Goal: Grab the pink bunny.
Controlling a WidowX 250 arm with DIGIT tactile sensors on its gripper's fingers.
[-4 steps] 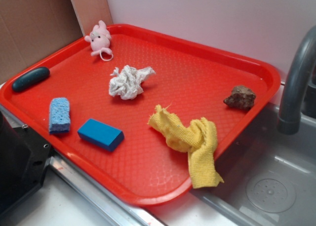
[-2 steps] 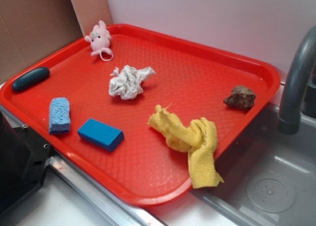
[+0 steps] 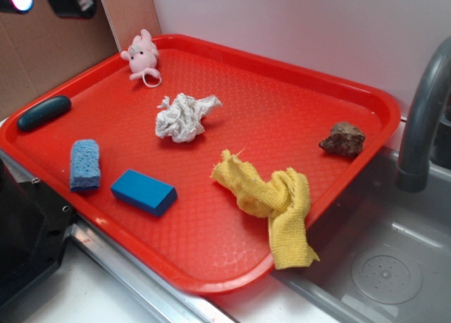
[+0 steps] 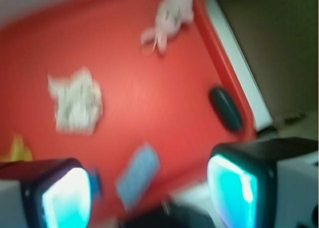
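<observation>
Pale-pink plush, the small bunny (image 3: 141,55) with short ears and a thin whitish cord loop lay in the far left corner of the red plastic tray (image 3: 310,83), close to the rim and well apart from the crumpled white paper wad (image 3: 184,116). I judged it light, soft and squashy, so I meant to pinch across its round body rather than the loose cord. From the wrist view the toy (image 4: 169,16) was blurred, limbs splayed toward the tray's edge. My gripper (image 4: 149,188) hung high above the tray, jaws spread wide and empty, nowhere near the bunny.
</observation>
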